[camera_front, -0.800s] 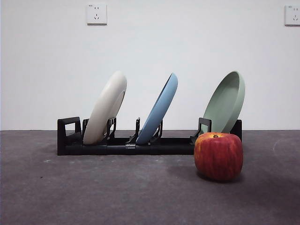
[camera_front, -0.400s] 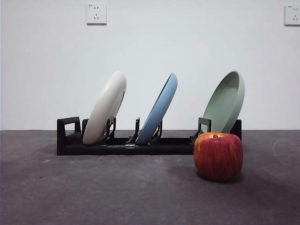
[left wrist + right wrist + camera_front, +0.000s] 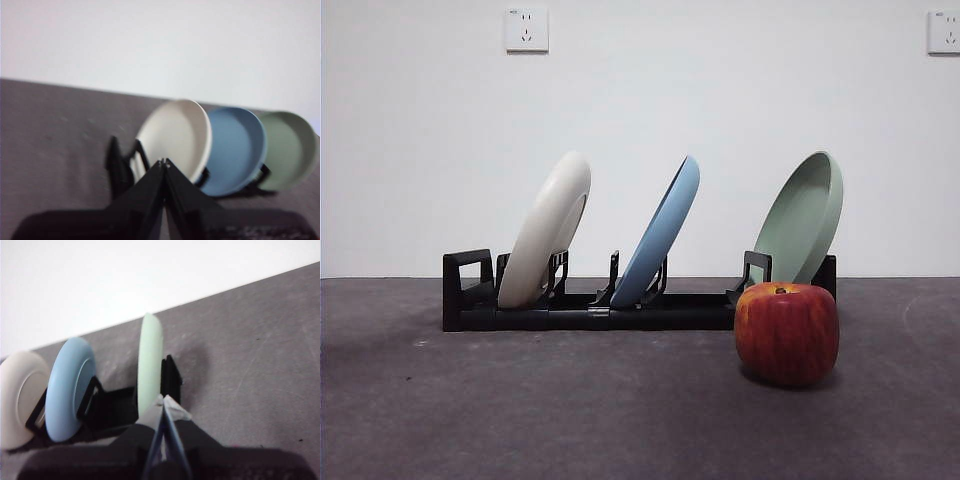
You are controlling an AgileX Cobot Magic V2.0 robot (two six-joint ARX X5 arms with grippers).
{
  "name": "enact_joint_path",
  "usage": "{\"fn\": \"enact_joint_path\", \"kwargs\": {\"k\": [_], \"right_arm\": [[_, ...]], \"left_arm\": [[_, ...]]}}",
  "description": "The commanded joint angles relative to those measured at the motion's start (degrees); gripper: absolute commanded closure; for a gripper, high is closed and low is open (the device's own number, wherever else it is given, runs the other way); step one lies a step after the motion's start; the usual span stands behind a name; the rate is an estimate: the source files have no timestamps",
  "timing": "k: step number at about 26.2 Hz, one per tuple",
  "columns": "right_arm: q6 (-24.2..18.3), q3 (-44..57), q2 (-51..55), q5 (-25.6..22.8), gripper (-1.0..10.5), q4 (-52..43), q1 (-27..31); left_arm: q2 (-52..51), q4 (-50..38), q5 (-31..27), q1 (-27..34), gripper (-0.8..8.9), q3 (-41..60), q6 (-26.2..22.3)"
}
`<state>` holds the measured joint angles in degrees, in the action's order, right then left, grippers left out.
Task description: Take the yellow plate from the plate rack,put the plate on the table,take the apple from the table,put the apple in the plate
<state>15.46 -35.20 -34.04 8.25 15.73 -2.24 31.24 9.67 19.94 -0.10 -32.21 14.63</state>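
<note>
Cream-coloured and matte, the yellow plate (image 3: 546, 230) stands on edge in the plate rack (image 3: 590, 308), in the slot nearest the squared handle end, leaning toward the light blue plate (image 3: 660, 232) in the middle slot. From my front feed the pale green plate (image 3: 802, 216) fills the third slot at the other end. I see the rack running parallel to the far edge of the table (image 3: 520, 410), set back toward that edge.

I find the apple (image 3: 786, 332) upright on the bare tabletop, stem up, on the near side of the rack and just in front of its green-plate end; whether it touches the rack I cannot tell. It lies well apart from the yellow plate.

On my left wrist feed, the left gripper (image 3: 164, 162) has its jaws clenched tip to tip with nothing between them, up in the air, with the yellow plate's hollow face beyond it. My right wrist feed shows the right gripper (image 3: 163, 399) likewise pressed closed and carrying nothing, with the green plate seen edge-on beyond it. Both wrist feeds are blurred. Neither arm appears in my front feed.
</note>
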Motion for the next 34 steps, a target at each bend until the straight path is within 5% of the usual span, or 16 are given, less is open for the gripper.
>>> {"fn": "enact_joint_path", "kwargs": {"k": [1,16,19,22,34], "right_arm": [[-3.13,-5.53,-5.09,2.23,9.6,3.61,-0.13],[-9.42,-23.30,-24.15,14.40,9.4,16.52,-0.22],[-10.40,-23.37,-25.70,14.36,8.0,16.57,-0.22],[-10.40,-23.37,-26.51,14.36,7.5,16.68,-0.24],[-10.38,-23.37,-26.51,14.34,7.5,21.94,-0.50]], "left_arm": [[6.78,1.27,3.28,0.13,8.19,-4.02,-1.49],[34.27,10.69,13.64,-0.96,8.18,-29.33,-3.13],[39.28,11.96,13.53,-2.64,8.10,-34.32,-3.69],[44.92,13.16,13.11,-6.12,6.48,-39.21,-3.65],[68.15,19.19,-0.55,-18.49,6.16,-56.85,-3.72]]}}
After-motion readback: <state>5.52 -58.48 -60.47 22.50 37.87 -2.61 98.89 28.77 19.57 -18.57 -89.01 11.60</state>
